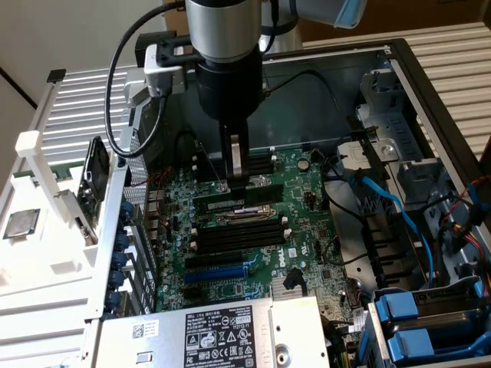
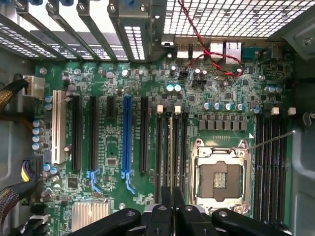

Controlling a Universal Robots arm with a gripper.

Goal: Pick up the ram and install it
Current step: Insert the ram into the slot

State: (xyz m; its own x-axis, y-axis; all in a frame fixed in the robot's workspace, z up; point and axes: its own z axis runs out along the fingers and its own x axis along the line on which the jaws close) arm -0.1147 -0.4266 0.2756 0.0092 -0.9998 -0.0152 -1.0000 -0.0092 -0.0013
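In the exterior view, the ram (image 1: 230,204) is pinched at its upper edge by the end effector (image 1: 238,184), just over the black memory slots (image 1: 238,236). A blue cable (image 1: 399,215) is seen well apart.

In the wrist view, the ram (image 2: 171,147) is seen edge-on, lined along one slot, with neighbouring slots close on both sides and the processor socket (image 2: 220,169) near.

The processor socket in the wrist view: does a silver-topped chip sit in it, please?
No, the processor socket shows a dark middle inside its metal frame.
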